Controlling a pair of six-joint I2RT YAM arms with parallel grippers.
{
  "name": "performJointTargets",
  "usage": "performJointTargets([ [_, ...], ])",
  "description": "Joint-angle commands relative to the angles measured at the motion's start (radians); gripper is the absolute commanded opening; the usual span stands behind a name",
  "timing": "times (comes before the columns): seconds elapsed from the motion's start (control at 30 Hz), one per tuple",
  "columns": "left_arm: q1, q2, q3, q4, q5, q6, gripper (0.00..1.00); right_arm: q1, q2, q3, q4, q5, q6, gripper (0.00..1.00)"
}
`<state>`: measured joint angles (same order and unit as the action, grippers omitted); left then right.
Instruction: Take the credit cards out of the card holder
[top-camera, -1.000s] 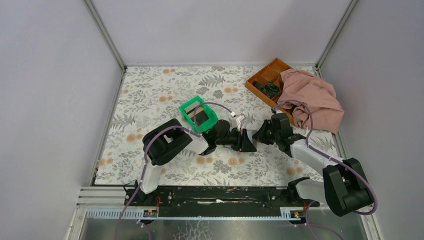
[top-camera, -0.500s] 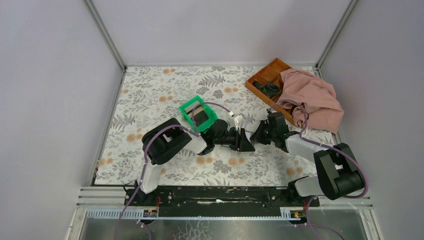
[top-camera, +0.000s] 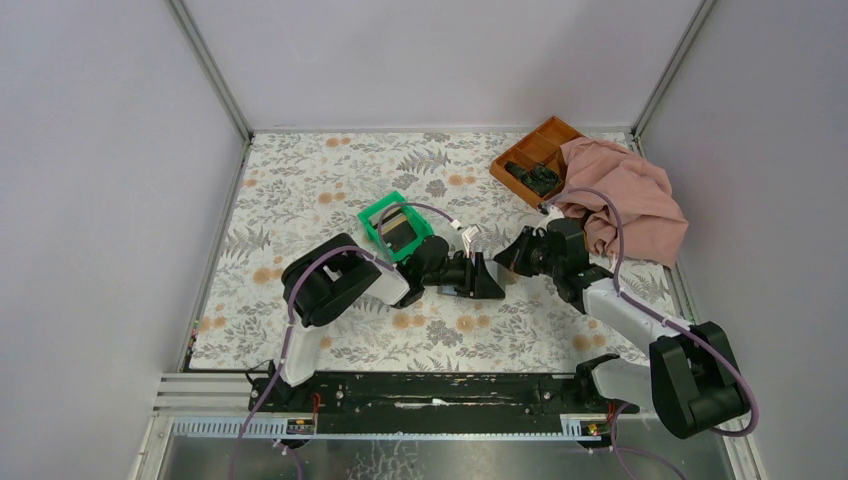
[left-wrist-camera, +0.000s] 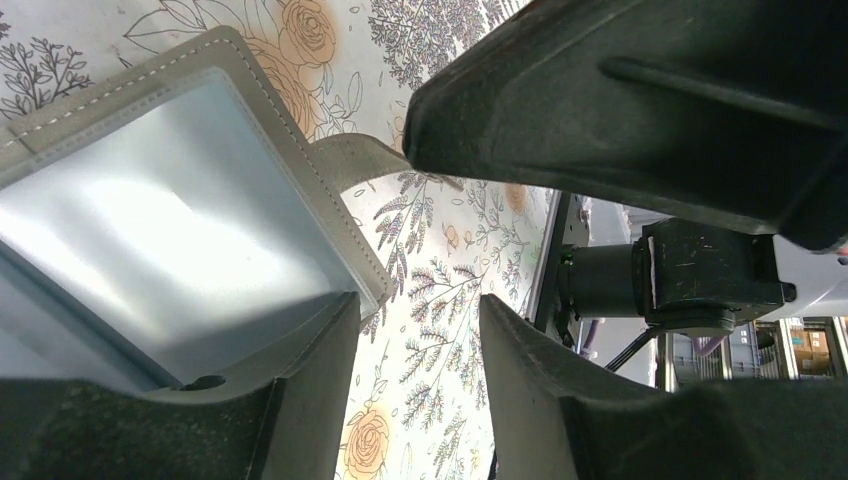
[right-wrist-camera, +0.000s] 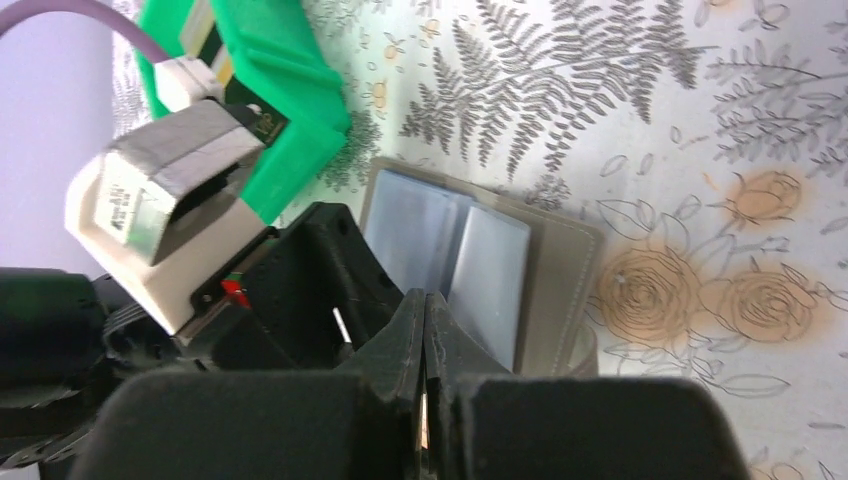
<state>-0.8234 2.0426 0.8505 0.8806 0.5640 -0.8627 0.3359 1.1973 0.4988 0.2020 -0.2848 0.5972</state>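
Two tools meet over one open card holder at mid-frame: left tool parted and empty, right tool pinched together, beside one green bin.

The card holder is cut off by the left wrist view's left edge and partly covered by the left claw. Whether anything is pinched in the pressed-together right claw cannot be told. The orange-brown tray is half hidden under pink cloth. The contents of the green bin are too small to be identified.
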Motion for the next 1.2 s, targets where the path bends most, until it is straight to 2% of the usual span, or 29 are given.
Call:
performJointTargets([
  [0.0,0.007,-0.012,-0.011,0.078,0.027,-0.002,0.55,0.005,0.009,-0.001,0.091,-0.091,0.002,0.00],
  [0.2,0.007,-0.021,-0.015,0.086,0.038,-0.002,0.56,0.006,0.173,0.038,0.115,-0.159,0.000,0.00],
  [0.3,0.007,-0.038,-0.026,0.100,0.039,0.007,0.57,0.005,0.232,0.032,0.117,-0.128,0.010,0.00],
  [0.43,0.022,-0.085,-0.042,0.083,0.040,0.024,0.58,0.005,0.254,0.011,0.103,-0.077,0.018,0.00],
  [0.63,0.094,-0.190,-0.073,-0.034,0.000,0.075,0.60,0.005,0.244,0.009,0.052,-0.018,0.008,0.00],
  [0.73,0.145,-0.230,-0.058,-0.197,-0.053,0.126,0.60,0.005,0.239,0.005,0.047,-0.011,0.005,0.00],
  [0.87,0.161,-0.262,0.017,-0.490,-0.222,0.251,0.60,0.004,0.240,0.004,0.050,-0.010,0.003,0.00],
  [1.17,0.151,-0.195,0.113,-0.670,-0.293,0.298,0.60,0.004,0.243,0.000,0.052,-0.005,0.003,0.00],
])
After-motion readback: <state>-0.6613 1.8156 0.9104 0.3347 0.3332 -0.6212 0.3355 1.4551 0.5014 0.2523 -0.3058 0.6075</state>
